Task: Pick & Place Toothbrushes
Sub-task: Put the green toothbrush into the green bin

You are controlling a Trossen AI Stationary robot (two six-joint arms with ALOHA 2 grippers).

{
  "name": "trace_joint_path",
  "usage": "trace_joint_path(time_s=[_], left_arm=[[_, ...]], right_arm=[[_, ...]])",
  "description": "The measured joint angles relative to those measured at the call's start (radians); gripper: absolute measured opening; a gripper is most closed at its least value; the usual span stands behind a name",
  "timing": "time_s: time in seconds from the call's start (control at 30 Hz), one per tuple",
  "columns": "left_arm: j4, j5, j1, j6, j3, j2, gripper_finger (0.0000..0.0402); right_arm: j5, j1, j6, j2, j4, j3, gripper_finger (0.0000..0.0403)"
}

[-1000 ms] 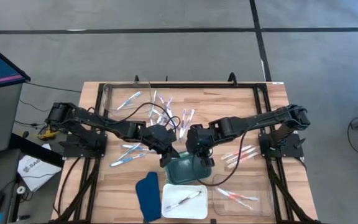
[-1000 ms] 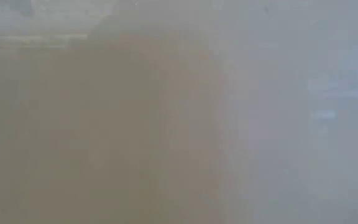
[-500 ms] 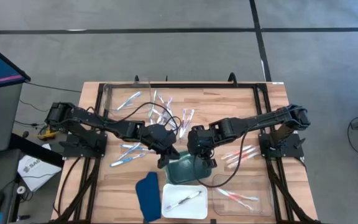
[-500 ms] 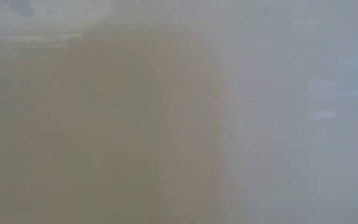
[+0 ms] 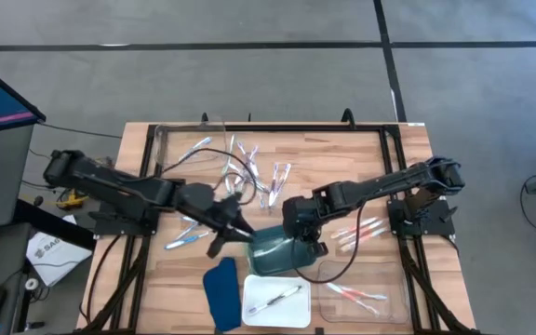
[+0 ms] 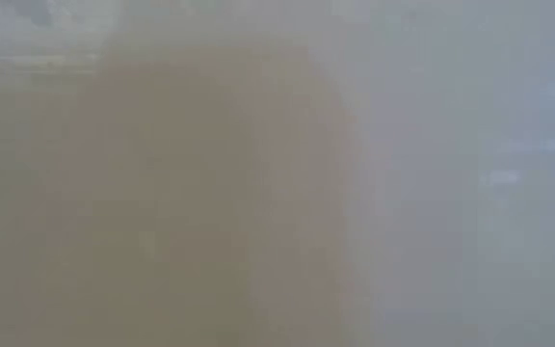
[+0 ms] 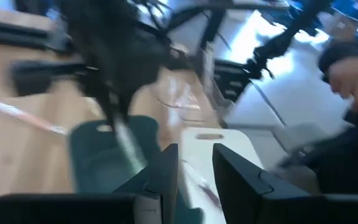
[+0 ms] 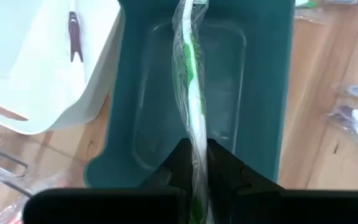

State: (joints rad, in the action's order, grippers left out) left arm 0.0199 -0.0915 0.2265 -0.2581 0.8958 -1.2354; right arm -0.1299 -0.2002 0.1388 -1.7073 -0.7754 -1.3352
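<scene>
Wooden slats form the worktop (image 5: pixel 342 158), seen from above with a black frame along its edges. Loose, thin plastic toothbrushes (image 5: pixel 249 167) with pale handles lie scattered over its far half; a pink-orange group (image 5: pixel 359 233) lies towards the right arm's base. A dark teal plastic tray (image 5: pixel 273 256) sits near the middle, a white rectangular tray (image 5: pixel 275 300) holding one toothbrush lies just nearer the front edge, a dark blue flat cloth-like piece (image 5: pixel 220 290) lies beside the white tray, and a clear plastic tray (image 5: pixel 366 296) lies on its other side. The left pincer (image 5: pixel 226 233) is just beside the teal tray; the right pincer (image 5: pixel 301 244) is over that tray.

Low view: uniform haze only; nothing can be told.

Left wrist view: the left pincer (image 7: pixel 194 168) has a narrow gap between its fingers, with nothing gripped. The picture is blurred; the teal tray (image 7: pixel 92 155) and the white tray (image 7: pixel 229 140) lie ahead.

Right wrist view: the right pincer (image 8: pixel 196 163) is clamped on a green-and-white toothbrush in a clear wrapper (image 8: pixel 191 81), which extends over the hollow of the teal tray (image 8: pixel 263 93). The white tray (image 8: pixel 36 62) lies beside it.
</scene>
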Motion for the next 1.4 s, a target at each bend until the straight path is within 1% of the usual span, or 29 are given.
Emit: trace_joint_path(time_s=[0.13, 0.27, 0.4, 0.47, 0.63, 0.8, 0.93, 1.1, 1.3, 1.4], left_arm=[[-0.057, 0.088, 0.007, -0.007, -0.079, 0.092, 0.0095], [-0.135, 0.119, 0.009, -0.013, -0.162, 0.159, 0.0095], [-0.208, 0.148, 0.009, -0.031, -0.226, 0.196, 0.0095], [-0.225, 0.149, 0.009, -0.033, -0.236, 0.205, 0.0095], [-0.225, 0.153, 0.008, -0.037, -0.244, 0.216, 0.0095], [-0.226, 0.153, 0.008, -0.035, -0.244, 0.216, 0.0095], [-0.232, 0.152, 0.008, -0.035, -0.248, 0.215, 0.0095], [-0.239, 0.152, 0.008, -0.036, -0.263, 0.215, 0.0095], [-0.254, 0.152, 0.008, -0.036, -0.271, 0.215, 0.0095], [-0.254, 0.152, 0.008, -0.034, -0.271, 0.215, 0.0095]], right_arm=[[0.001, -0.003, 0.019, 0.001, -0.012, 0.033, 0.0019], [0.0, -0.003, 0.081, 0.0, -0.022, 0.051, 0.0024], [0.0, -0.003, 0.175, 0.001, -0.001, 0.051, 0.0019], [-0.014, -0.001, 0.204, 0.001, 0.012, 0.05, 0.0019], [-0.114, 0.008, 0.277, -0.009, 0.045, 0.05, 0.0019], [-0.117, 0.013, 0.28, -0.047, 0.114, 0.047, 0.0019], [-0.112, 0.014, 0.28, -0.101, 0.115, 0.051, 0.0023], [-0.112, 0.02, 0.28, -0.165, 0.116, 0.05, 0.0019], [-0.109, 0.027, 0.265, -0.16, 0.144, 0.05, 0.0022], [-0.109, 0.026, 0.253, -0.133, 0.167, 0.049, 0.0019]])
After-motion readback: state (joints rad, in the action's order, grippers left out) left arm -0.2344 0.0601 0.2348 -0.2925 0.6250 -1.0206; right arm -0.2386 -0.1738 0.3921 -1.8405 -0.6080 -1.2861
